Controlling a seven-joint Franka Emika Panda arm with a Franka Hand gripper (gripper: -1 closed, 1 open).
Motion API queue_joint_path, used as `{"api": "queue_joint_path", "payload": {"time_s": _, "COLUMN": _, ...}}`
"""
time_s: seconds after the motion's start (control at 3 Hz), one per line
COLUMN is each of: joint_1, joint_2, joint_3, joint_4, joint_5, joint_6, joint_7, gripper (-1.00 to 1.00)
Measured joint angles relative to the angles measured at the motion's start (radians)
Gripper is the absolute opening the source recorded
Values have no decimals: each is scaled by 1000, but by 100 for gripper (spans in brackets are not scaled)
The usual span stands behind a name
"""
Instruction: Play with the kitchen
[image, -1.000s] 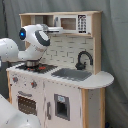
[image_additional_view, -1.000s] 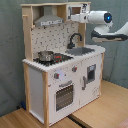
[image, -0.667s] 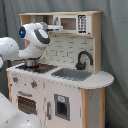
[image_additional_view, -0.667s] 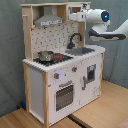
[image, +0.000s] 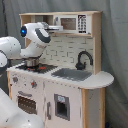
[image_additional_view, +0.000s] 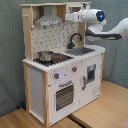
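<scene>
The kitchen (image: 65, 95) (image_additional_view: 50, 75) is a tall white and light-wood toy unit, seen in both exterior views. It has an oven door (image_additional_view: 64, 96), a grey sink (image: 70, 74), a black faucet (image_additional_view: 75, 39) and a range hood (image_additional_view: 47, 20). A small metal pot (image: 31, 62) (image_additional_view: 45, 56) sits on the hob. My gripper (image_additional_view: 70, 17) (image: 54, 25) is raised at the upper shelf, beside the white microwave panel (image: 70, 23). Nothing shows held in it.
The kitchen stands on a wooden table (image_additional_view: 100, 115) against a grey curtain (image: 115, 40). My arm's white links (image: 12, 115) fill the first exterior view's lower left, close to the oven side. The forearm (image_additional_view: 112, 30) stays left of the sink in that view.
The gripper has edged a little closer to the upper shelf; the kitchen and the pot have not moved.
</scene>
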Motion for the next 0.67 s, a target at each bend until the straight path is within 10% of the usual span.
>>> {"api": "queue_joint_path", "payload": {"time_s": 0.33, "joint_1": 0, "joint_2": 0, "joint_3": 1, "joint_4": 0, "joint_5": 0, "joint_6": 0, "joint_7": 0, "gripper": -100}}
{"api": "queue_joint_path", "payload": {"time_s": 0.67, "joint_1": 130, "joint_2": 7, "joint_3": -84, "joint_4": -70, "joint_5": 2, "joint_6": 1, "joint_7": 4, "gripper": -100}}
